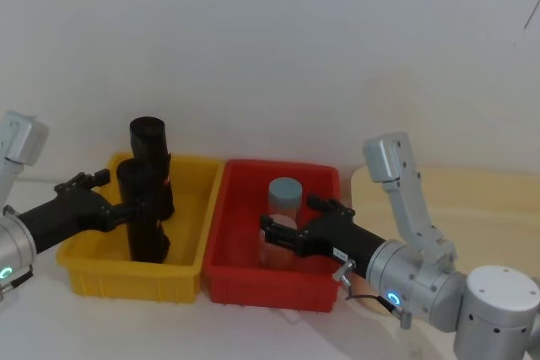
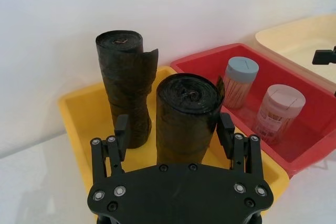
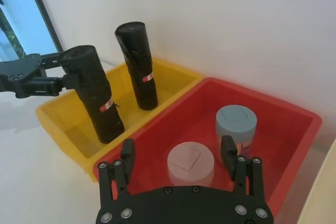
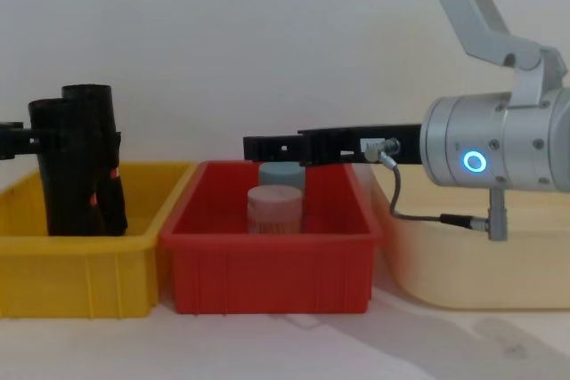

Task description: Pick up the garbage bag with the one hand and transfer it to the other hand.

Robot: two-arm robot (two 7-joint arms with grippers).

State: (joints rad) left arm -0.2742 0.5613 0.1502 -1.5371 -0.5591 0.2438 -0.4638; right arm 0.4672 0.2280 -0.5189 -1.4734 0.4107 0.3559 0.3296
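Left wrist view: L gripper [image 2: 174, 124] straddles bag [image 2: 188, 103] at frame centre, fingers apart.
Centre it btwn pads, clamp mid-height w/o tipping; R gripper [image 3: 177, 148], also spread, hovers over red bin [image 3: 283, 129].

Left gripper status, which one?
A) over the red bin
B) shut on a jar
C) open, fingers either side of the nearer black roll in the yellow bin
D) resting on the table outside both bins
C: in the left wrist view the left gripper has a finger on each side of the garbage bag standing in the yellow bin, and a gap shows at one finger.
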